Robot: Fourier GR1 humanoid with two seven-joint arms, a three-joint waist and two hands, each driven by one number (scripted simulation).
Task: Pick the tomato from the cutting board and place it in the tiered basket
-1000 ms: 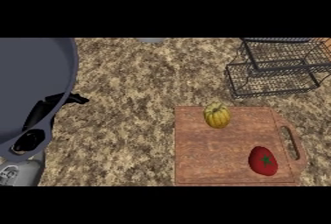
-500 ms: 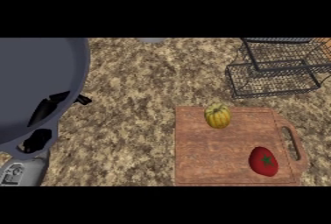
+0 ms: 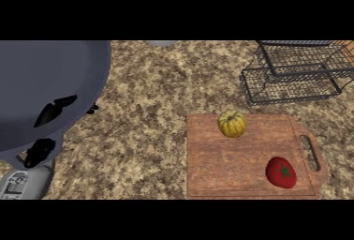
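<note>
A red tomato [image 3: 281, 172] with a green stem lies on the near right part of the wooden cutting board [image 3: 221, 164], beside the handle slot. The black wire tiered basket [image 3: 294, 75] stands at the far right, behind the board. A large grey pan [image 3: 48, 84] fills the left side of the head view, close to the camera. Black parts of my left hand [image 3: 54, 111] show against it, far left of the tomato; its pose is unclear. Nothing is touching the tomato. My right hand does not show.
A yellow-green squash [image 3: 232, 123] sits on the board's far edge, between the tomato and the basket. The speckled brown counter [image 3: 152, 93] spreads between the grey pan and the board. A pale grey robot part [image 3: 17, 183] shows at the lower left corner.
The grey pan has spread further right and now covers more of the view's left side. The tomato, squash, board and basket have not moved.
</note>
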